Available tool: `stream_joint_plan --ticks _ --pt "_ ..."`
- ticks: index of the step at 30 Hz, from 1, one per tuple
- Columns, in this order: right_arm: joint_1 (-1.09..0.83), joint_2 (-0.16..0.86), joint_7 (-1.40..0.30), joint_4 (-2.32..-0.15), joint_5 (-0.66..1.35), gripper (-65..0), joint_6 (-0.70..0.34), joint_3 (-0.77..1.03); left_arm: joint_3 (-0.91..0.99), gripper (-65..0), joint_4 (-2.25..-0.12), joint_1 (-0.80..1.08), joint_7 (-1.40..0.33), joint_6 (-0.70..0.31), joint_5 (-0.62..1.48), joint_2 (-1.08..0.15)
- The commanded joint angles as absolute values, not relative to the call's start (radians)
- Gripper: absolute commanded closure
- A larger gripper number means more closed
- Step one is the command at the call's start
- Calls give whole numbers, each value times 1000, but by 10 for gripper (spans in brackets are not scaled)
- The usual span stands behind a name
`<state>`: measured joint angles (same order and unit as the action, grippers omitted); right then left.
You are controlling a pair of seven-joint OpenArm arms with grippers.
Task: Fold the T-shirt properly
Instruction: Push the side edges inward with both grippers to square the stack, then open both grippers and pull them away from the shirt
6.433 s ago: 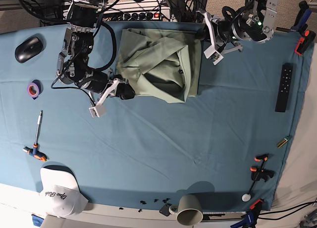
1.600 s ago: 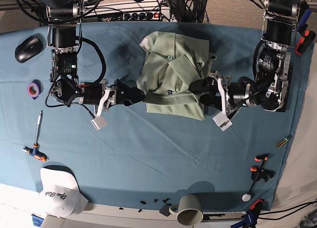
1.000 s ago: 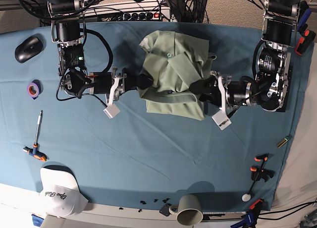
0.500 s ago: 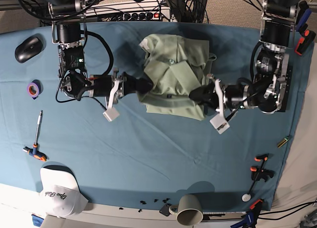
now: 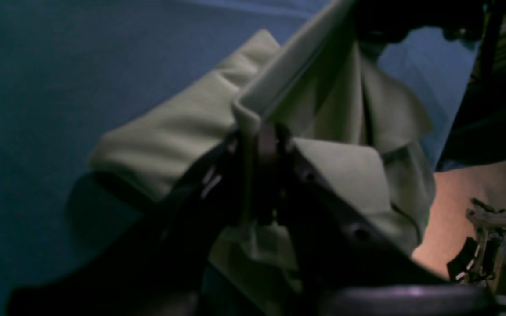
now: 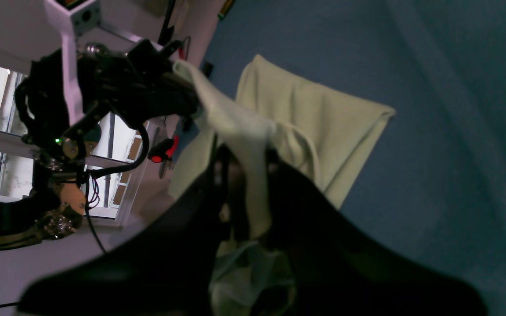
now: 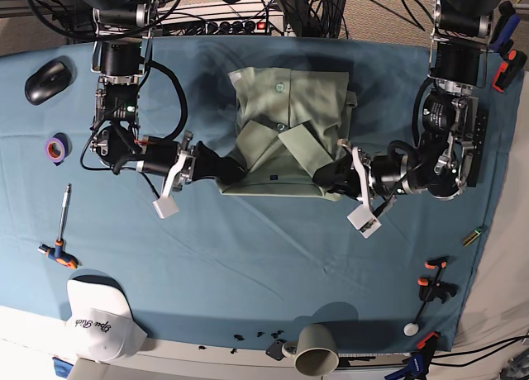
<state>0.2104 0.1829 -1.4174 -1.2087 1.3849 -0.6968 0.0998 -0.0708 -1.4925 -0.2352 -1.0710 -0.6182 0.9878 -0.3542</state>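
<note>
A: Where is the shirt point(image 7: 291, 132)?
B: On the counter point(image 7: 248, 256), toward the far middle of the blue cloth, partly folded, collar and placket facing up.

A: And the left hand point(image 7: 326, 180)?
B: Clenched on the shirt's near edge, at the corner on the base view's right. Its wrist camera shows a fold of green fabric point(image 5: 253, 109) pinched between the jaws.

A: The right hand point(image 7: 227, 172)?
B: Grasping the opposite near corner. Cloth point(image 6: 244, 131) runs up between its jaws and is lifted well off the counter.

A: Anything else nearby?
B: A white cap point(image 7: 99, 318) and a mug point(image 7: 314, 351) at the near edge, well apart from the shirt.
</note>
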Motion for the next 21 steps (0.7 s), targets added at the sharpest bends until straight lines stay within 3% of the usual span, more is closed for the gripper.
stream_joint_plan --ticks 1,9,10,14,21 --pt "235 194 -1396 -1222 1400 0 -698 104 -63 0 -1508 -258 -1054 -618 997 -363" --pt "235 194 -1396 -1222 1308 0 -698 104 -63 0 -1507 -258 -1053 -618 986 -363" --pt "235 194 -1396 -1222 1308 -9 -698 104 -63 -17 -1507 -258 -1053 -618 986 -363" --pt "235 194 -1396 -1222 1308 -225 -698 104 -63 -261 -1507 -258 -1053 -626 983 -363" --pt "236 194 -1396 -1222 1309 -243 -698 107 -63 -284 -1508 -258 -1030 -625 934 -363"
